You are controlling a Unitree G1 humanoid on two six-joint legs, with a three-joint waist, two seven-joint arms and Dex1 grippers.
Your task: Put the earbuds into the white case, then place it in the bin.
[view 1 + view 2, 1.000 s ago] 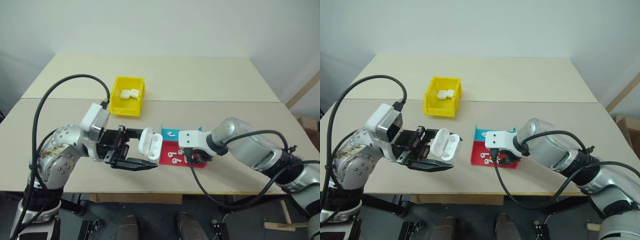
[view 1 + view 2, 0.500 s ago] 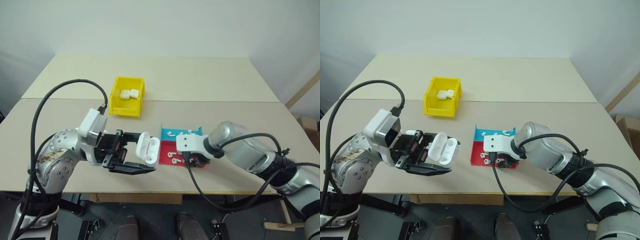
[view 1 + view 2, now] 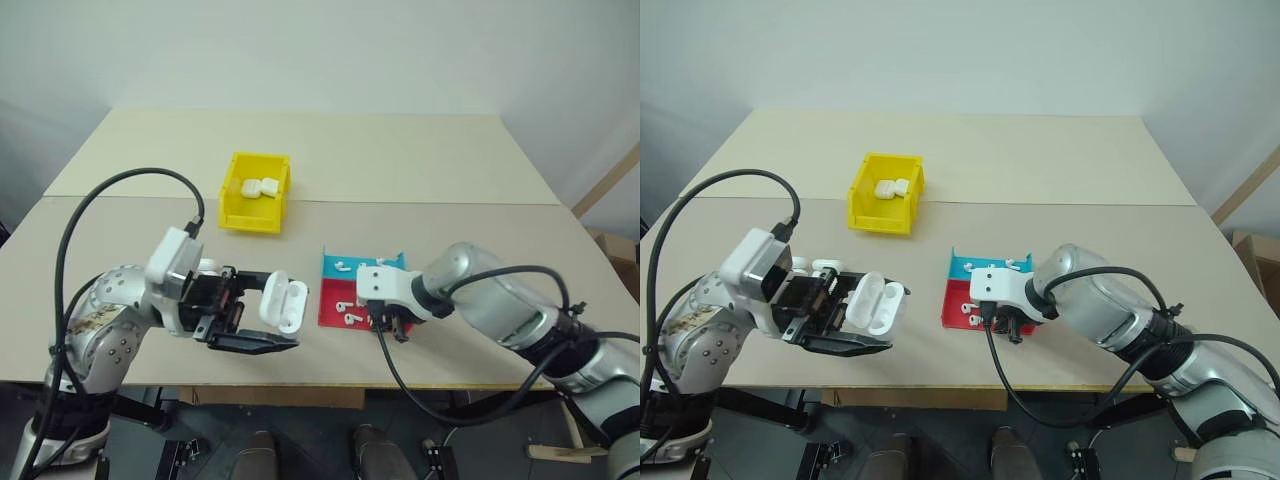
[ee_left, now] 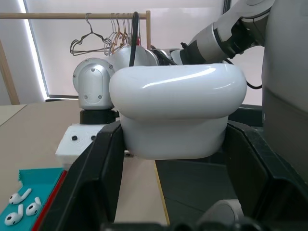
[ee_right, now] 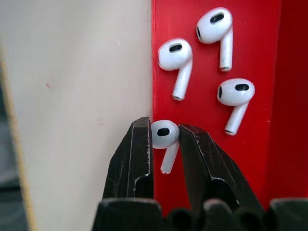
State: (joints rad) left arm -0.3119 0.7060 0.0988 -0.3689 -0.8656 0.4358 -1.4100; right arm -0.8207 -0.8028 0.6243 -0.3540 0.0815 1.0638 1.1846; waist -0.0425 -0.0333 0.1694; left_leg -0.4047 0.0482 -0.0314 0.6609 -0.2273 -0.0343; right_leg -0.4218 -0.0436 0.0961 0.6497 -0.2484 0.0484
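Note:
My left gripper (image 3: 279, 309) is shut on the white case (image 3: 283, 301), held above the table's front left with its lid flipped open; it sits between the black fingers (image 4: 103, 173) as a glossy white body (image 4: 175, 115). My right gripper (image 5: 163, 131) points down onto the red half of the tray (image 3: 333, 300), shut on one earbud (image 5: 164, 136) by its head. Three more earbuds (image 5: 175, 55) lie loose on the red surface beside it. Three others (image 3: 341, 267) rest on the blue half. The yellow bin (image 3: 251, 217) stands further back on the left.
Two white cases (image 3: 258, 187) lie inside the bin. The red and blue tray (image 3: 958, 269) is near the front edge of the table, between both arms. Black cables loop from both wrists. A seam crosses the tabletop under the bin.
My left gripper has sunk and drawn a little to the left with the case still in it. The right gripper has stayed over the red half of the tray.

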